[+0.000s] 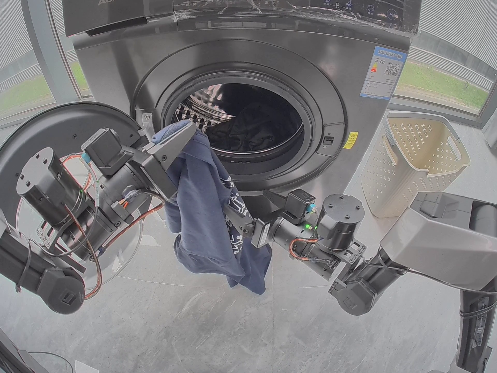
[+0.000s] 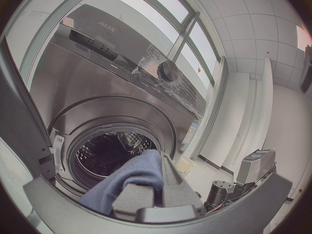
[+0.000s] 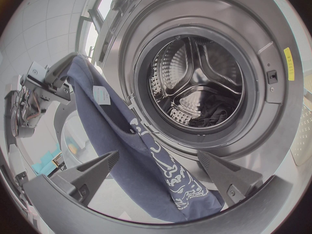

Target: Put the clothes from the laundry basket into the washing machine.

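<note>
- Glossy grey floor (image 1: 155, 312) lies nearest, under the hanging cloth.
- Left tool (image 1: 181, 133) pinches a limp navy shirt (image 1: 207, 208), white-printed, by its top edge.
- Right tool (image 1: 237, 216) is spread, with the lower cloth between its fingers.
- I judge loading is the step. Next, carry the shirt into the round steel drum (image 1: 199, 112), where dark cloth (image 1: 253, 125) lies.
- Far right stands a perforated plastic basket (image 1: 414, 156).

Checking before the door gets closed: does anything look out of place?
The shirt hangs outside the drum, pinched at its top by the left gripper, its tail dangling toward the floor. Nothing else stands out.
</note>
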Robot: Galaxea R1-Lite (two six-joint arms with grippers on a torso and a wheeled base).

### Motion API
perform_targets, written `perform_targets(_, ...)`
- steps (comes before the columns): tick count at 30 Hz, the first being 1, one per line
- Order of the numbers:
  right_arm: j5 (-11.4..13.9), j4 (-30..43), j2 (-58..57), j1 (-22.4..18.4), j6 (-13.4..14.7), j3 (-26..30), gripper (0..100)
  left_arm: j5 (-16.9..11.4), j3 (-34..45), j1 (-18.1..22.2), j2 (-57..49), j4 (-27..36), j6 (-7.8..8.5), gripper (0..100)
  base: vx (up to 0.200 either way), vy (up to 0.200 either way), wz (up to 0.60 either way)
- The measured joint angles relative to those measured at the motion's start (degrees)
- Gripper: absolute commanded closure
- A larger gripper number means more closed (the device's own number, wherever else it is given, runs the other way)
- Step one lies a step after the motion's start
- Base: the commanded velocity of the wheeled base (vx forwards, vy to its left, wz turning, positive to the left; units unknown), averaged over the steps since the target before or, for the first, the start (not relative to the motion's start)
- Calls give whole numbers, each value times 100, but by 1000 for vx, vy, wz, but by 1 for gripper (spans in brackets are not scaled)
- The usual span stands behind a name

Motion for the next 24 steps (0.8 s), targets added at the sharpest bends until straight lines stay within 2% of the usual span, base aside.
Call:
perform_targets(3, -4, 16, 73, 52, -143, -80, 0, 2, 2, -5, 2, -2, 0, 100, 0, 0, 0)
perform_targets(10, -4, 99, 156, 477, -375, -116, 0, 4, 0, 13, 9, -2, 0, 100, 0, 0, 0)
perform_targets(16, -2, 139, 173, 772, -405, -138, 0, 4, -1, 24, 17, -5, -2, 100, 0, 0, 0)
perform_targets(24, 55, 41, 230, 757, -389, -223, 0, 4, -1, 33, 22, -5, 0, 100, 0, 0, 0)
